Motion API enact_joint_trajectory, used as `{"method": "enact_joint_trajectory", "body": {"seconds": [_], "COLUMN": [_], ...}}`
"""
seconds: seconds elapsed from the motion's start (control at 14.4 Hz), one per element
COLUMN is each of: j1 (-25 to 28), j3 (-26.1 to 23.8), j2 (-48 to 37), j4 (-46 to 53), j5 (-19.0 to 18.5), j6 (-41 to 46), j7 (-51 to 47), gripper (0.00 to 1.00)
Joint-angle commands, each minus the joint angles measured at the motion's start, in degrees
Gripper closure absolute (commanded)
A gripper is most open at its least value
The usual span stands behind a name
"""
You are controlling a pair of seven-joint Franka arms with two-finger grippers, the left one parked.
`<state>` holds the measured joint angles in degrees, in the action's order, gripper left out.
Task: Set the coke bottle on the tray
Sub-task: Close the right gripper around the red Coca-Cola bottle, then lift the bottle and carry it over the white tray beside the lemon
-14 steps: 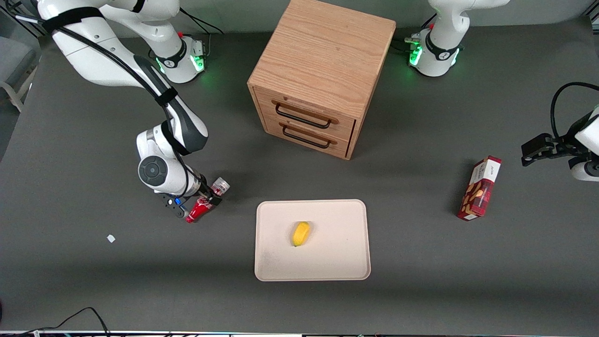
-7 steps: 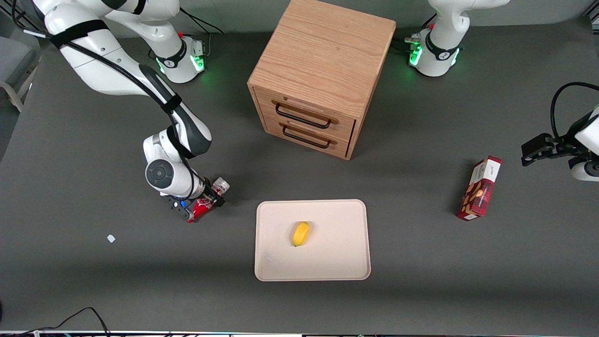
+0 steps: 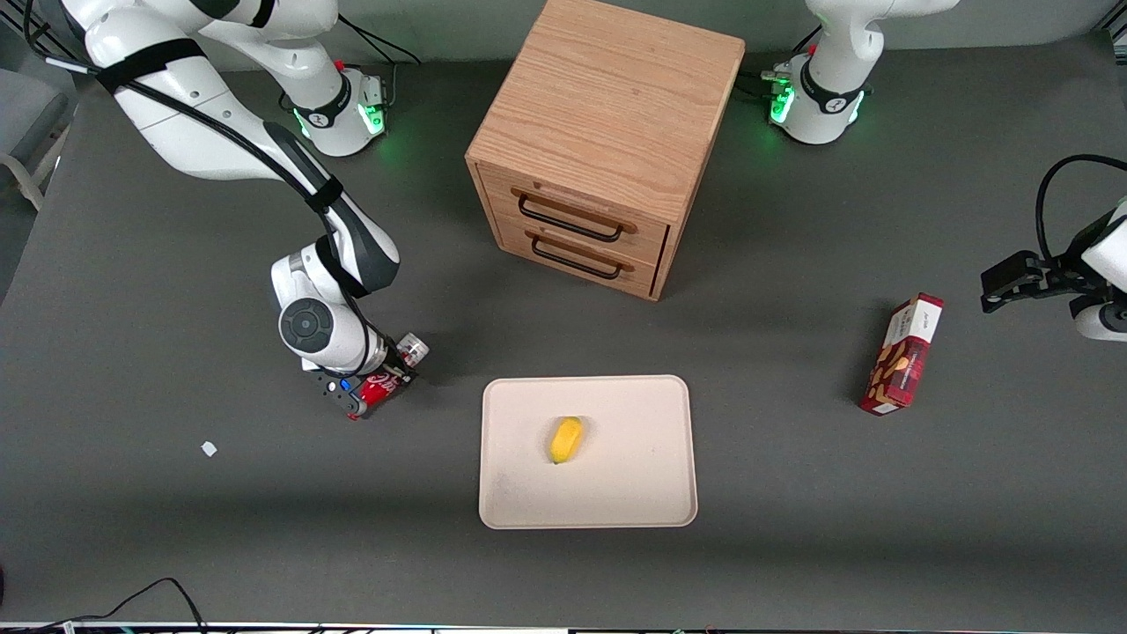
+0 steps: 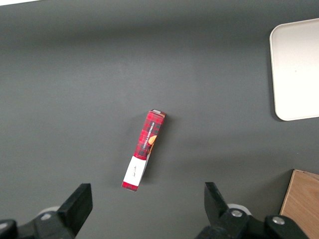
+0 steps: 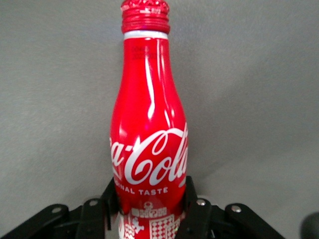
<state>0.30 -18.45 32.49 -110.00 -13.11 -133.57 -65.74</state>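
The red coke bottle (image 3: 384,385) with white script is held in my right gripper (image 3: 379,387), still on the table and lying on its side, silver base end toward the cabinet. In the right wrist view the bottle (image 5: 149,134) fills the frame, and the gripper (image 5: 148,209) has both black fingers (image 5: 192,206) pressed on the lower body. The cream tray (image 3: 634,475) lies flat on the table beside the gripper, toward the parked arm's end, and holds a yellow object (image 3: 566,439). A corner of the tray (image 4: 295,69) shows in the left wrist view.
A wooden two-drawer cabinet (image 3: 607,141) stands farther from the front camera than the tray. A red snack box (image 3: 903,354) lies toward the parked arm's end and also shows in the left wrist view (image 4: 143,149). A small white scrap (image 3: 209,448) lies near the working arm.
The right gripper has moved down a little to the bottle, and the bottle looks more covered by it. Nothing else has moved.
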Motion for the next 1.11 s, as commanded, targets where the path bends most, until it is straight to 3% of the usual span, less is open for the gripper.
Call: {"method": "enact_joint_trajectory", "body": {"seconds": [0.0,0.21,0.42,0.62,0.83,1.04], "j1": [0.5,0.6,0.5,1.8,3.6,4.4], "j3": [-3.4,-8.8,-13.2,-15.5,-17.1,-16.5], "j2": [-6.1,-7.5,-7.5,-0.7,10.6,18.5], "j4": [4.7,16.6,28.8,36.9,39.3,39.4], "j5": [-5.1,-5.3,-5.3,-4.7,-5.4,-10.1], "j6": [12.0,27.9,35.1,34.0,22.7,15.0], "j7": [-0.8,4.5,13.0,17.6,18.3,18.1], "gripper": [1.0,1.0,1.0,1.0,1.0,1.0]}}
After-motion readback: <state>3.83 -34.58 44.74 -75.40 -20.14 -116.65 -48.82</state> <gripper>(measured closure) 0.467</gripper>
